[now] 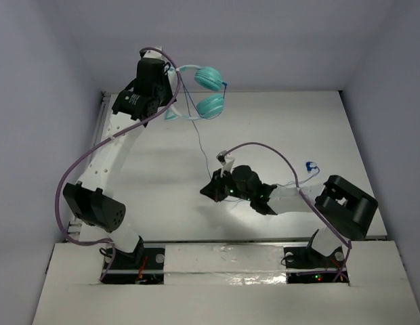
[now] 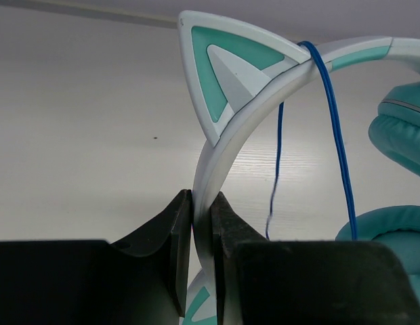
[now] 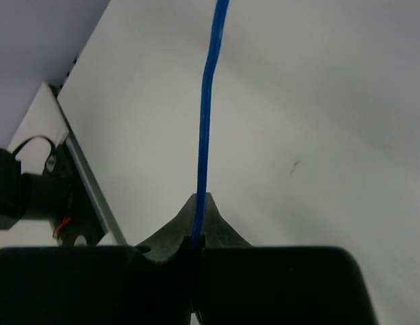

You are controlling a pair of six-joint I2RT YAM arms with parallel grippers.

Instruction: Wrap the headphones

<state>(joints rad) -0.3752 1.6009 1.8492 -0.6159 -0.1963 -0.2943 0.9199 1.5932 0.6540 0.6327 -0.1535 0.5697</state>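
Right hand (image 3: pixel 200 203) on the cord (image 3: pixel 204 122), headphones (image 1: pixel 210 78) far ahead and to its left.
The right hand, nearer us, is pinched shut on the blue cord, which runs lengthwise away from it. At the cord's far end, the left hand (image 2: pixel 201 203) clamps the pale headband (image 2: pixel 244 115), holding it above the tabletop (image 1: pixel 278 128).

My left tool (image 2: pixel 202 203) is at the far left of the table (image 1: pixel 278 122), with its jaws closed on the headband (image 2: pixel 217 156) of the headphones (image 1: pixel 204 91). The two ear cups (image 1: pixel 210 78) sit to its right, one behind the other. The cord (image 3: pixel 204 101) loops over the headband, hangs down and runs toward the near side to my right tool (image 3: pixel 198 203). That tool is at the table's middle, jaws pinched on the cord. The plug (image 1: pixel 309 166) lies well to its right.
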